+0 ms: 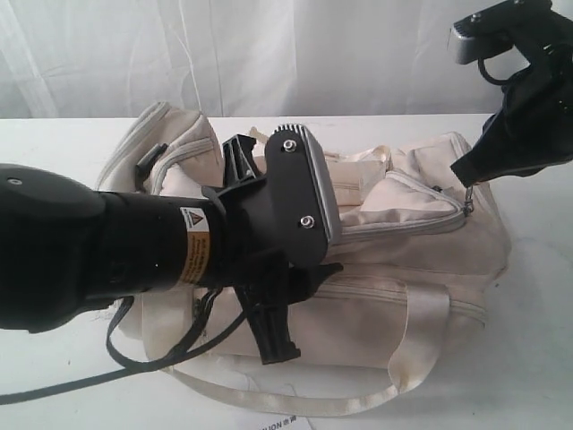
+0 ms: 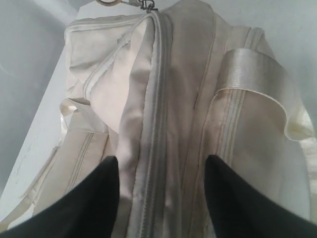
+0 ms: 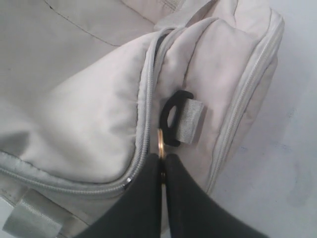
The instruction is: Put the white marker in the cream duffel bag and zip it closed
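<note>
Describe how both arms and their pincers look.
The left arm is a black cylinder with a yellow warning label, grey screwed plate and black cable. The right arm is black with a silver camera. The left pincer and right pincer have tapered black fingers.

White table point(image 1: 537, 358) carries cream duffel bag point(image 1: 421, 269), printed sheet point(image 1: 279, 423).

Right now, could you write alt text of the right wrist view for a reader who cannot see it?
The right gripper, jaws shut, pinches a small gold ring on the cream duffel bag, beside a black clip on a grey webbing loop. A grey zipper curves alongside, and the white table shows beyond.
</note>
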Action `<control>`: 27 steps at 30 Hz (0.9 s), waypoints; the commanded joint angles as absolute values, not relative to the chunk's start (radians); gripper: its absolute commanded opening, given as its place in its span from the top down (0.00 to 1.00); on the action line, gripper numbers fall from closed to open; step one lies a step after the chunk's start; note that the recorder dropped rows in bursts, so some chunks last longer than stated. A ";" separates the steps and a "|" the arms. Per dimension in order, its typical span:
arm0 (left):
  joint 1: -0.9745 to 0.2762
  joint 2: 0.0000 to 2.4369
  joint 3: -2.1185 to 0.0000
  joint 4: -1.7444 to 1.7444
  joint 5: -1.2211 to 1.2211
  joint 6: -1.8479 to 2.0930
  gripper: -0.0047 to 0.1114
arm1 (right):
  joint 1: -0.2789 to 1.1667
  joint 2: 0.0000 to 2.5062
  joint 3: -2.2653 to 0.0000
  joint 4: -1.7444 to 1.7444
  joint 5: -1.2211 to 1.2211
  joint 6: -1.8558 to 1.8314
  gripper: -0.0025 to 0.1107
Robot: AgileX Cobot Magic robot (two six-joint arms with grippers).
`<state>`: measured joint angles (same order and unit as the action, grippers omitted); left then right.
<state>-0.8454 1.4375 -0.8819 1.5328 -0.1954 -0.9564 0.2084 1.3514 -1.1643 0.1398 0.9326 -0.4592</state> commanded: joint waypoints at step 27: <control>-0.850 1.559 -1.002 1.680 -0.372 -0.999 0.96 | 0.199 1.396 -1.162 0.078 0.820 -0.492 0.98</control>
<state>-0.8454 1.5697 -0.9951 1.6416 -0.3362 -0.9638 0.2084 1.3930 -1.1643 0.1133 0.8745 -0.4814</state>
